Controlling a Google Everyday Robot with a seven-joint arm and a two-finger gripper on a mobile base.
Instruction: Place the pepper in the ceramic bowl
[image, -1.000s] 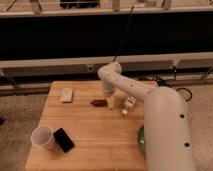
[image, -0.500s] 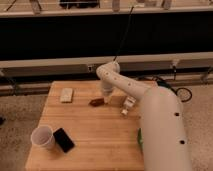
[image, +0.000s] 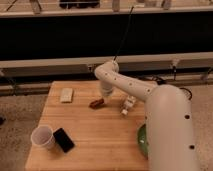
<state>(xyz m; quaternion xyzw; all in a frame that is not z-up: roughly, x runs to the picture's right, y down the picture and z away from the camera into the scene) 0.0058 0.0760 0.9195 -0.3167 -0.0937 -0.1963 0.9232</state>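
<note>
Pepper (image: 96, 103) lies on the wooden table (image: 95, 140), directly under the gripper (image: 104, 96) at its lower left, long axis running left-down to right-up. Whether the gripper grasps it: cannot tell. Ceramic bowl (image: 142, 141) sits at the table's right edge (mostly hidden by the arm), well apart. Nearby: white cup (image: 42, 136), black phone (image: 63, 139), white bottle (image: 128, 105).

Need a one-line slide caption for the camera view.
Arm raises its pincer near the pepper on the wooden table; ceramic bowl waits at right.
</note>
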